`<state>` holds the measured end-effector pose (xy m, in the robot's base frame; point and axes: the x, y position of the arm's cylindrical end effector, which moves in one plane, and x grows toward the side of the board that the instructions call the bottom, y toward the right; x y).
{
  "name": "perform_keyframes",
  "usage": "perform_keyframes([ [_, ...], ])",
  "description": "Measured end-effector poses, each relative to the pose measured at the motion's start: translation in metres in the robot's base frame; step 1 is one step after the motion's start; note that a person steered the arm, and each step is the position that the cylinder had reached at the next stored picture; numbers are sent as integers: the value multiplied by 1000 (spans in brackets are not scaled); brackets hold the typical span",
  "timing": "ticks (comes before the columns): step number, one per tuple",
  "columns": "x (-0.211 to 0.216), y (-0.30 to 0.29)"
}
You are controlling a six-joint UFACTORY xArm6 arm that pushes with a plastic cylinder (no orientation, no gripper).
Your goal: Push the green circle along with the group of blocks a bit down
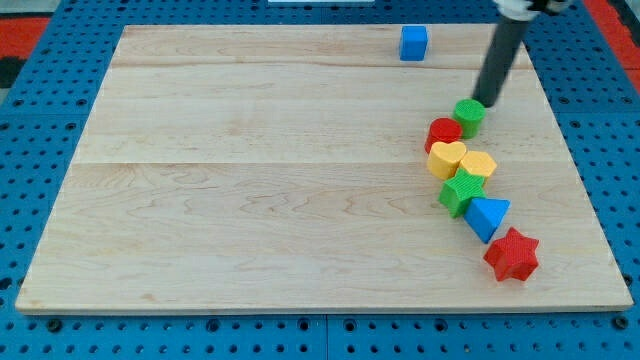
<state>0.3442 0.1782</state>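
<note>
- One push in hand: my tip (pixel 487 102) touches the green circle (pixel 468 115) from above.
- No pincer here, so nothing held.
- Next, I judge: drive down, carrying the chain below the circle.

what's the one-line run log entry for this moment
tip at upper edge of green circle | circle tops chain: red circle, yellow heart | blue cube apart at view's top

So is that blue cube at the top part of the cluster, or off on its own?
On its own. The blue cube sits apart near the view's top edge, touching nothing; the cluster begins lower, at the green circle.
</note>
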Motion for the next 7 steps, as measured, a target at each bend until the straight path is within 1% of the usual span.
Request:
perform_keyframes([
  [1,6,-18],
  [2,13,-18],
  [3,8,-42],
  [4,-6,-42],
  [5,-15,-26],
  [6,-11,0],
  [7,3,0],
])
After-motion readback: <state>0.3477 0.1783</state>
